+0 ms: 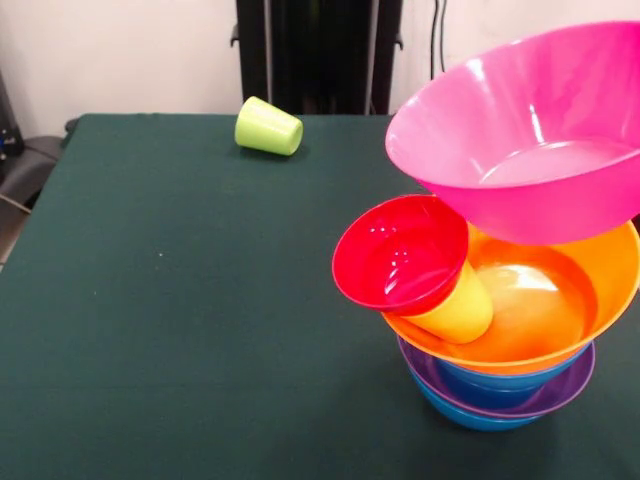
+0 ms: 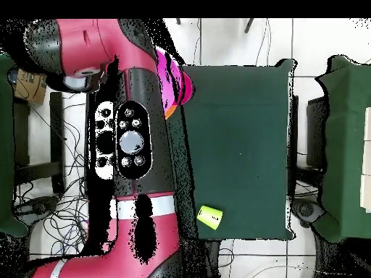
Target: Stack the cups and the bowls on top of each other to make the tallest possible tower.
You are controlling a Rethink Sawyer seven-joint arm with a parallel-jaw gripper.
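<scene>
Nearest sits the tower [image 1: 505, 390], blue and purple bowls [image 1: 545, 392] nested lowest to give the wide orange bowl [image 1: 590, 300] a base. Inside the orange bowl a yellow cup [image 1: 462, 312] leans under a tilted red bowl [image 1: 400, 252], and the pink bowl [image 1: 520, 140] perches askew above, likely precarious. Well beyond the tower the lime green cup [image 1: 268, 127] lies tipped, unstacked; whether my gripper is wide or closed I cannot tell.

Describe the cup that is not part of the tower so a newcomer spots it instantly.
On the dark green table, look away from the tower of bowls toward the far edge. There a lime green cup lies on its side, alone. The only other cup showing, the yellow cup, sits inside the stack.
</scene>
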